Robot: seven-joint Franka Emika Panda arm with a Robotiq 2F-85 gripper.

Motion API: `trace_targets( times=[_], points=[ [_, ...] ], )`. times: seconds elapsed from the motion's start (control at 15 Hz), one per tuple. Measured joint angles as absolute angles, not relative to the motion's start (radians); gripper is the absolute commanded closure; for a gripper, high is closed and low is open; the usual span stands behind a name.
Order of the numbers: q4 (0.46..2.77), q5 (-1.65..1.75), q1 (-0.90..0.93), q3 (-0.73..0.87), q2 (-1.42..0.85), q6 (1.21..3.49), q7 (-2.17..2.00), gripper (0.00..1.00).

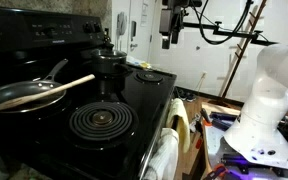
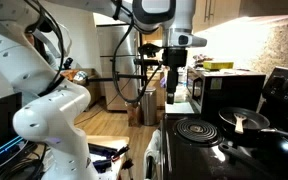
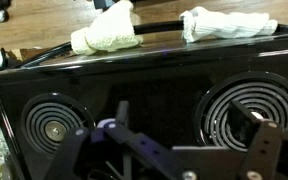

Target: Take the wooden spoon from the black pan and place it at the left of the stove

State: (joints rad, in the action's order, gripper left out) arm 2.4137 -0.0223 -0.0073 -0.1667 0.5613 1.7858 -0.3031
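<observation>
The wooden spoon (image 1: 64,86) lies across the black pan (image 1: 24,97) at the left of the stove (image 1: 149,100), its handle sticking out over the rim towards the coil burner (image 1: 101,121). Pan (image 2: 246,116) and spoon (image 2: 240,124) also show in an exterior view. My gripper (image 1: 168,40) hangs high in the air above the stove's front side, far from the pan; it also shows in an exterior view (image 2: 172,92). In the wrist view the gripper (image 3: 189,128) is open and empty, looking down at the stove top (image 3: 144,90).
A smaller dark pot (image 1: 109,62) stands on a back burner. Pale towels (image 3: 109,30) hang on the oven door handle. A black box-shaped appliance (image 2: 229,90) stands beside the stove. The white robot base (image 1: 264,110) is in front of the stove.
</observation>
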Motion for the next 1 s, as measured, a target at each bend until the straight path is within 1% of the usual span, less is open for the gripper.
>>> trace_targets(
  times=[0.4, 0.73, 1.0],
  points=[
    [2.417, -0.022, -0.007, -0.166, 0.560, 1.809, -0.303, 0.00],
    [2.434, -0.022, -0.007, -0.156, 0.503, 2.033, -0.277, 0.00],
    [2.408, -0.022, 0.008, -0.124, 0.395, 2.172, -0.130, 0.00]
  ],
)
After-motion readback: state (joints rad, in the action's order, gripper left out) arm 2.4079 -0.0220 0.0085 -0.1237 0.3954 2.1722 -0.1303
